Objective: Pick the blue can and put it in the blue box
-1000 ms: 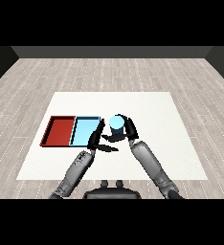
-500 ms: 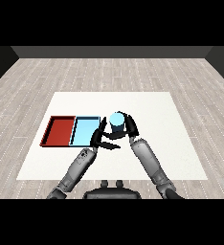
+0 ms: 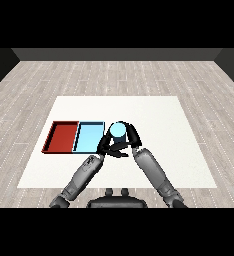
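The blue can (image 3: 117, 130) stands upright in my right hand (image 3: 130, 137), whose fingers curl round it. It hangs just right of the light blue tray (image 3: 89, 136), close to that tray's right rim. My left hand (image 3: 110, 148) lies below and in front of the can, fingers relaxed and holding nothing, at the blue tray's near right corner. The can's lower part is hidden by the hands.
A red tray (image 3: 63, 136) lies directly left of the blue one, sharing a wall with it. The white table (image 3: 164, 125) stretches to the right and behind the trays. Grey plank floor surrounds the table.
My right hand has carried the can a little to the left, nearer the blue tray's right rim. The left hand has moved a little to the right, closer to the can.
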